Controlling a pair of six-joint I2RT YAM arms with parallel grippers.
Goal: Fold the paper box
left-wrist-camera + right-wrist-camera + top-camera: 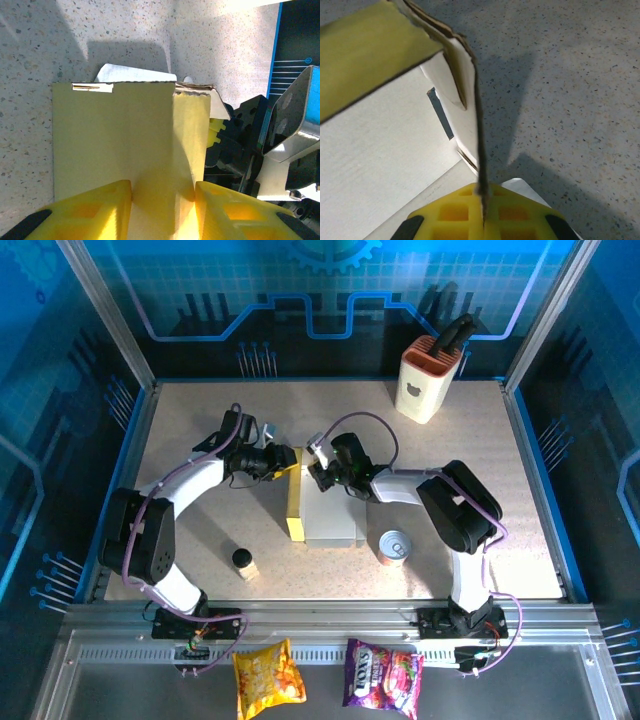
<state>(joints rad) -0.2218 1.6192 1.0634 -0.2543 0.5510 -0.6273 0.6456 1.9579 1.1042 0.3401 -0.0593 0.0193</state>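
Note:
The paper box (330,520) lies mid-table, grey-white inside, with a yellow side wall (296,502) standing up on its left. My left gripper (286,462) comes in from the left at the box's far end. In the left wrist view its yellow fingers (95,210) stand apart at a folded yellow wall (115,140), so the left gripper (162,200) is partly open. My right gripper (322,473) sits at the box's far left corner. In the right wrist view the right gripper (483,205) is shut on the thin edge of an upright flap (470,90) beside the grey-white panel (375,155).
A tin can (394,547) stands just right of the box's near end. A small dark-capped bottle (243,562) is at the near left. A cream knife block (428,380) stands at the back right. Two snack bags (268,677) (382,676) lie on the front rail.

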